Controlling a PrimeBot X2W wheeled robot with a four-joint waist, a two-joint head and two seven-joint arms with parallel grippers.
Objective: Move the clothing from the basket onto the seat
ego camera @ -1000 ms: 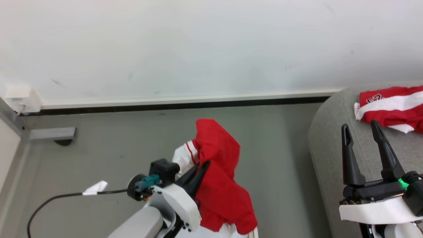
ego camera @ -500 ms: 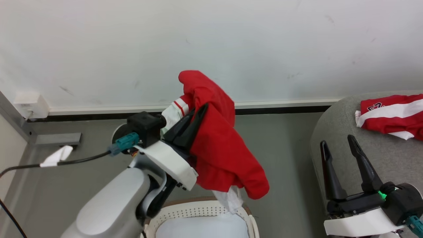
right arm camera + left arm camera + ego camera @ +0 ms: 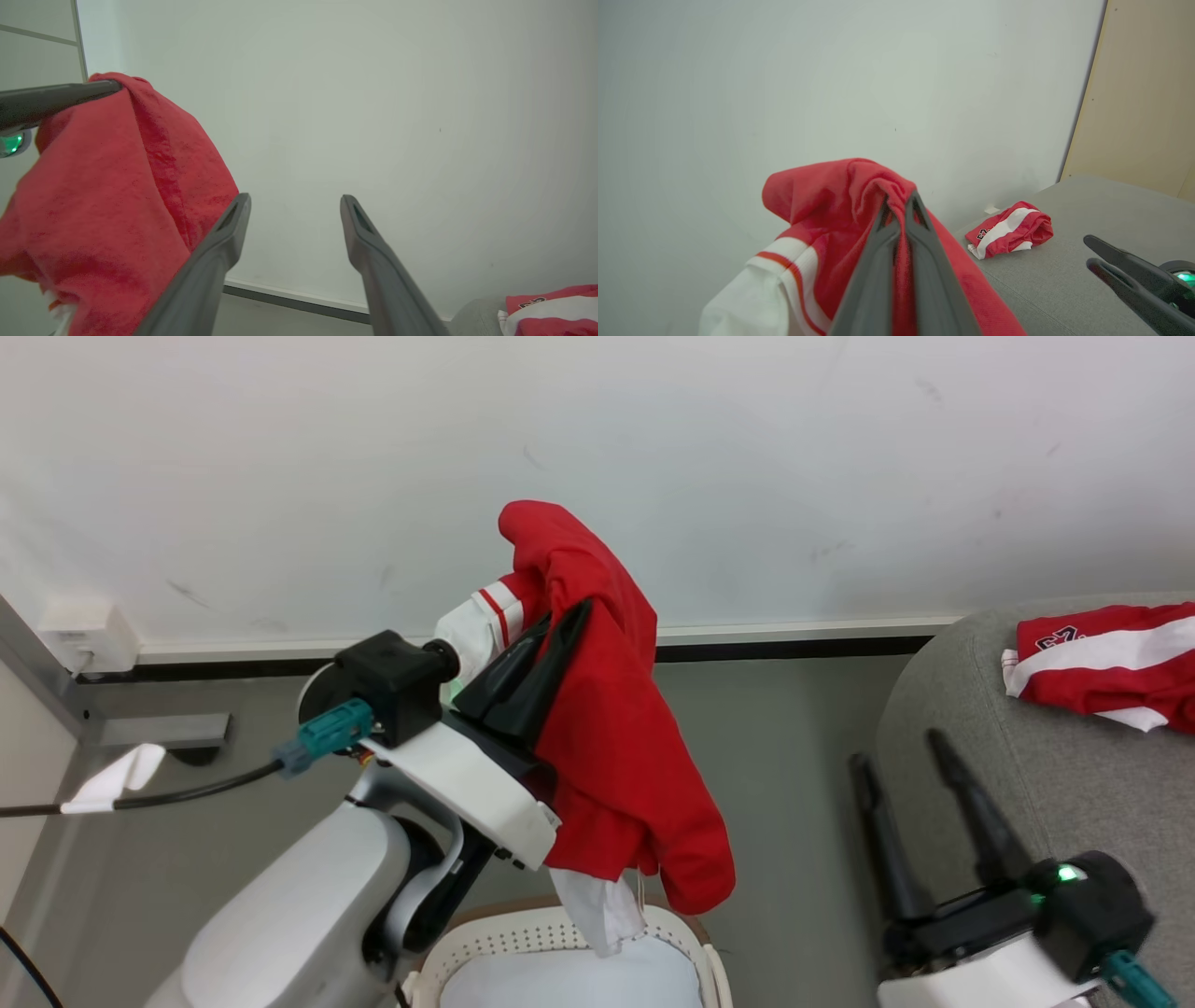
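A red garment (image 3: 616, 747) hangs above the basket (image 3: 471, 943), pinched in the left jaws, clamped tight on its fold. A striped garment (image 3: 1106, 658) lies near the seat's (image 3: 971, 709) far edge. The right jaws stand wide apart, empty, by the seat's left edge.

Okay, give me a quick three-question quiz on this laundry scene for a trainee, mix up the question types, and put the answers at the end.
1. True or false: the left gripper is shut on a red garment.
2. The folded red-and-white garment lies: A) on a shelf, B) on the grey seat, C) on a table.
3. Fill in: the right gripper has its jaws ____.
Key: 1 true; 2 B; 3 open.
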